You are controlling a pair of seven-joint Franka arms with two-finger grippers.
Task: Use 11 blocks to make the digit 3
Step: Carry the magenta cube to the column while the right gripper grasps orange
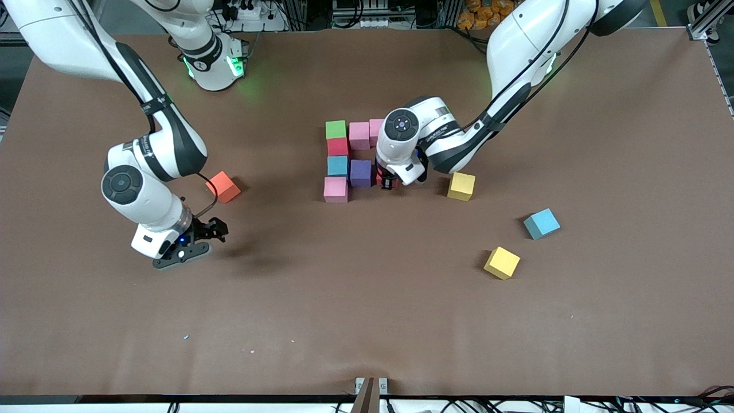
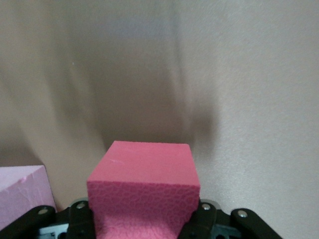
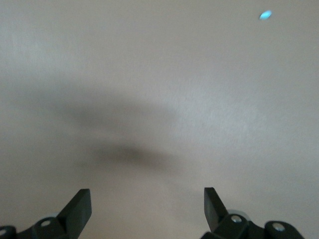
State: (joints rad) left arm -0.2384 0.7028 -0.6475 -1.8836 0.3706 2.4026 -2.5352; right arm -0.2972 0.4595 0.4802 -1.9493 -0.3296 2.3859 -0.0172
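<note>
Several blocks form a cluster mid-table: green (image 1: 335,129), pink (image 1: 359,135), red (image 1: 338,147), light blue (image 1: 338,166), purple (image 1: 360,172) and pink (image 1: 335,189). Another pink block (image 1: 375,131) is partly hidden by the left arm. My left gripper (image 1: 390,181) is low beside the purple block, shut on a deep red-pink block (image 2: 144,181); a pale pink block (image 2: 22,196) shows beside it. An orange block (image 1: 223,187) lies toward the right arm's end. My right gripper (image 1: 211,231) hangs open and empty over bare table (image 3: 147,196), nearer the camera than the orange block.
Three loose blocks lie toward the left arm's end: yellow (image 1: 461,186) close to the left gripper, light blue (image 1: 541,223), and yellow (image 1: 502,263) nearest the camera. The brown table cover (image 1: 367,321) stretches wide in front.
</note>
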